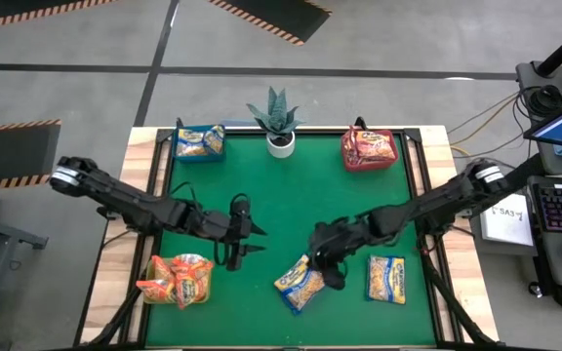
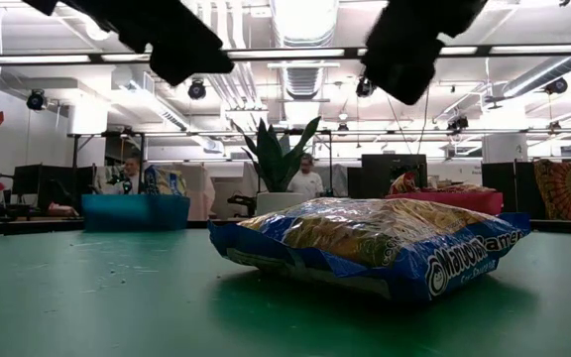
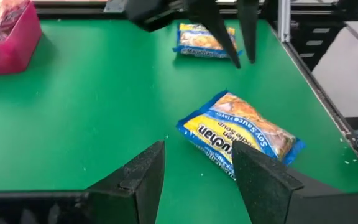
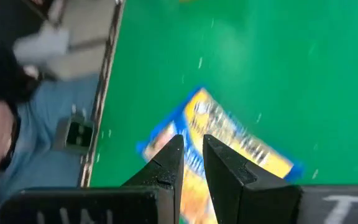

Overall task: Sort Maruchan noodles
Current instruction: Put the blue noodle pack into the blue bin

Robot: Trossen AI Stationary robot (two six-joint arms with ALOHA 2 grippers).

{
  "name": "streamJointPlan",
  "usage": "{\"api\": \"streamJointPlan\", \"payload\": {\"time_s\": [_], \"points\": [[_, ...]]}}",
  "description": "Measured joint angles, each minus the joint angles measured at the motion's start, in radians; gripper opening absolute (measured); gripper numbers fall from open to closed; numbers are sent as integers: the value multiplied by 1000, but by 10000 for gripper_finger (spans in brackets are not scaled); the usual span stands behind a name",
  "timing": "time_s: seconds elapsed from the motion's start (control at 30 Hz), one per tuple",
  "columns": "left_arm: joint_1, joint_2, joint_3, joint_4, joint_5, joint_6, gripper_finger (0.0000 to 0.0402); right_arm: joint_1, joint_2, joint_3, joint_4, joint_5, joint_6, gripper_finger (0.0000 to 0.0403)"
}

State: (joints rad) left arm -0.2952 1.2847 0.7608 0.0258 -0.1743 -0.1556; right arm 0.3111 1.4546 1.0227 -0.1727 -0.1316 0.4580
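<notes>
A blue-edged yellow noodle packet (image 1: 299, 285) (image 2: 365, 243) (image 3: 238, 134) (image 4: 235, 134) lies flat on the green table, near the near edge. My right gripper (image 1: 332, 276) (image 4: 192, 142) hangs over it, fingers pointing down and only narrowly open, clear of the packet in the low view. My left gripper (image 1: 247, 252) (image 3: 199, 146) hovers open to the packet's left, touching nothing. A second blue-edged yellow packet (image 1: 386, 279) (image 3: 204, 38) lies flat to the right. Orange packets (image 1: 177, 280) are heaped at the near left.
A blue bin (image 1: 200, 142) with blue-edged yellow packets stands at the far left, and a red bin (image 1: 369, 149) (image 3: 5, 43) with red packets at the far right. A potted plant (image 1: 279, 122) sits between them. People show in the room behind.
</notes>
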Motion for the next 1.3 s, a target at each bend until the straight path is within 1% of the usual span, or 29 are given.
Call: {"api": "streamJointPlan", "payload": {"time_s": [0.13,0.23,0.3,0.57,0.67,0.8,0.97,1.07,1.13,1.23,1.3], "points": [[-35,16,-5,33,-73,-23,169,25,78,98,-173,-11,14,52],[-45,18,-5,56,-78,-16,169,42,130,155,-255,-10,15,52],[-45,18,-5,70,-78,-13,169,51,160,175,-278,-11,13,52],[-45,17,-5,101,-79,15,169,57,239,185,-271,-5,-31,52],[-44,17,-5,106,-80,17,169,57,281,184,-255,3,-73,52],[-44,16,-5,107,-81,23,169,55,338,184,-196,1,-111,52],[-43,18,-5,113,-81,23,169,30,369,183,-133,2,-131,52],[-43,22,-5,116,-81,23,169,-3,379,182,-132,75,-113,48],[-43,25,-5,116,-81,23,169,-32,379,181,-131,176,-90,41],[-43,25,-5,117,-94,25,169,-84,376,178,-135,371,-49,32],[-43,25,-5,116,-124,27,169,-118,366,178,-135,422,-65,28]]}}
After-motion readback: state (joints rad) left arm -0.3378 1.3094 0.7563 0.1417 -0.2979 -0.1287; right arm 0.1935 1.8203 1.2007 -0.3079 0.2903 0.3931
